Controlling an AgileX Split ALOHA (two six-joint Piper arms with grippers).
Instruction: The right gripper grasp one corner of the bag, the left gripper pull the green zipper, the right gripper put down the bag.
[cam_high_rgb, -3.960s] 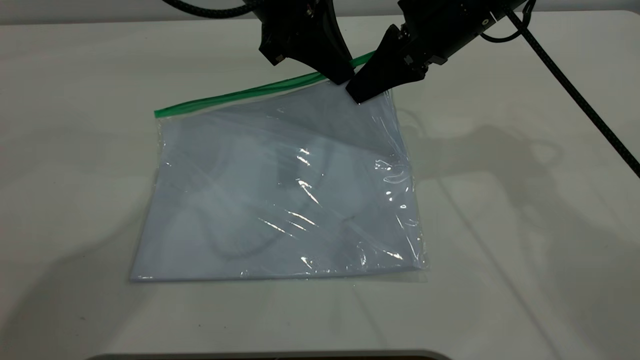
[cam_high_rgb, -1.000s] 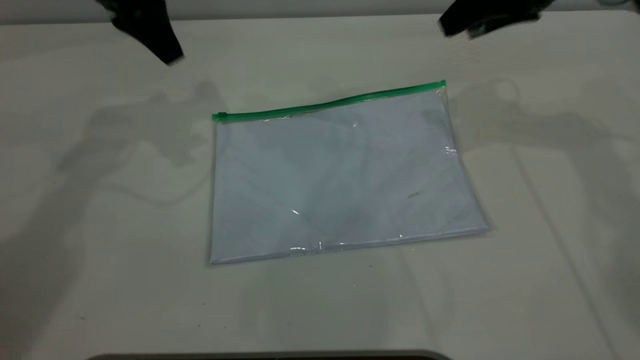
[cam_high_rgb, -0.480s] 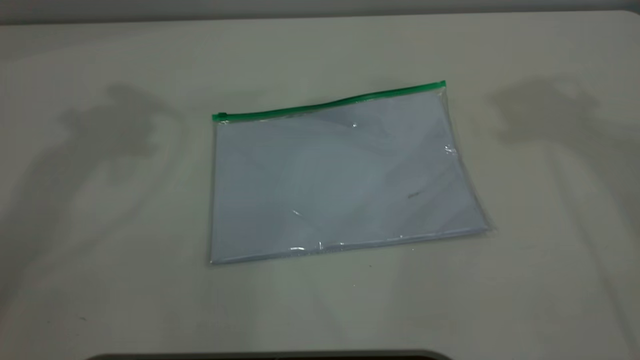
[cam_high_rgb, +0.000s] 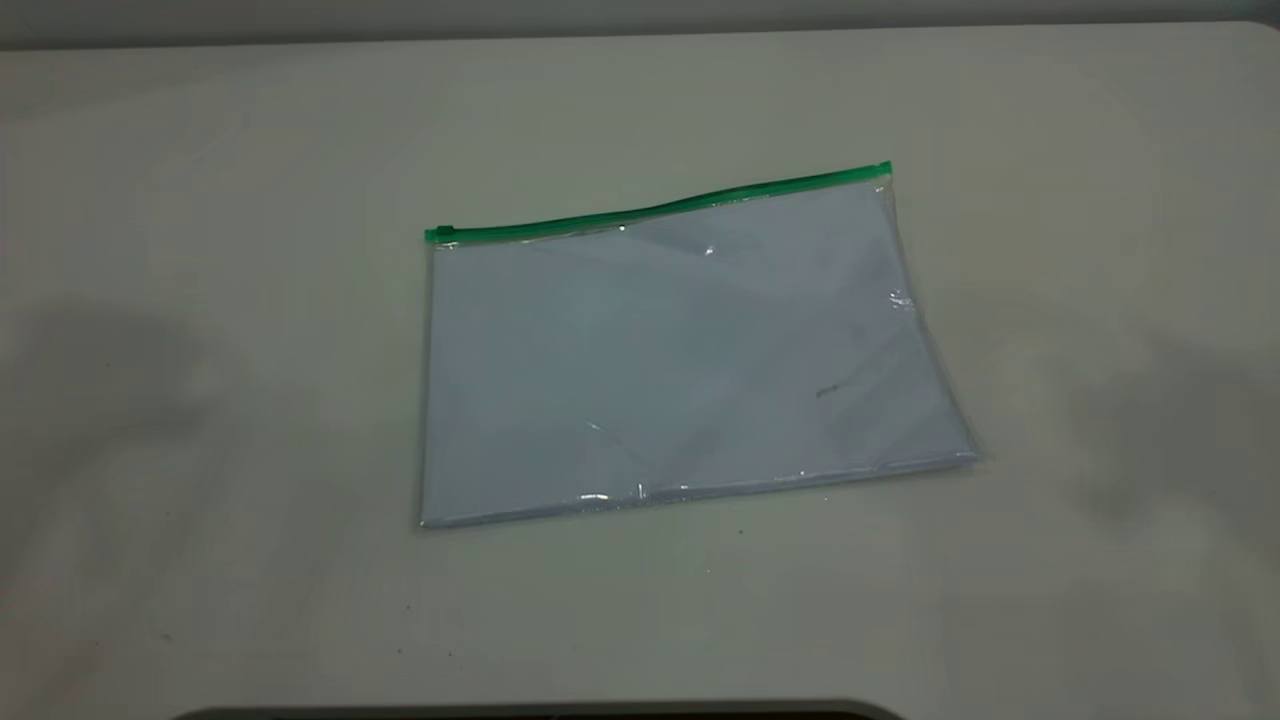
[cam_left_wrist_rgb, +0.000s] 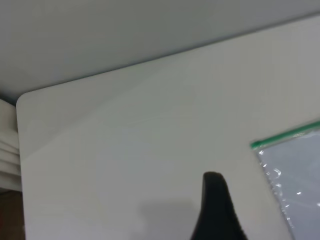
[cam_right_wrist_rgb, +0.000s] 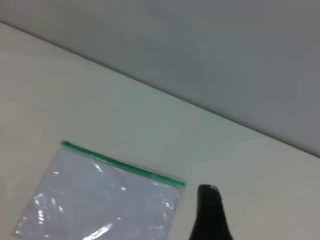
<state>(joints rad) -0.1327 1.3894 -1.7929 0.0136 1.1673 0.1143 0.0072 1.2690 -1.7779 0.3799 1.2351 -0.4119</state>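
Shadows shifted — bag (cam_high_rgb: 680, 360) flat.

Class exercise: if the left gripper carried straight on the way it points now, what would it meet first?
Probably only bare table: the left gripper points at empty tabletop, with the bag and its green zipper off to one side. Depth is uncertain.

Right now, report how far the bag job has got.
Done, by the look of it: the bag lies flat on the table, and the slider sits at the left end of the green zipper. In hand: nothing; the left hand and right hand hang clear of the bag, each showing only one dark tip. Left: nothing visible.
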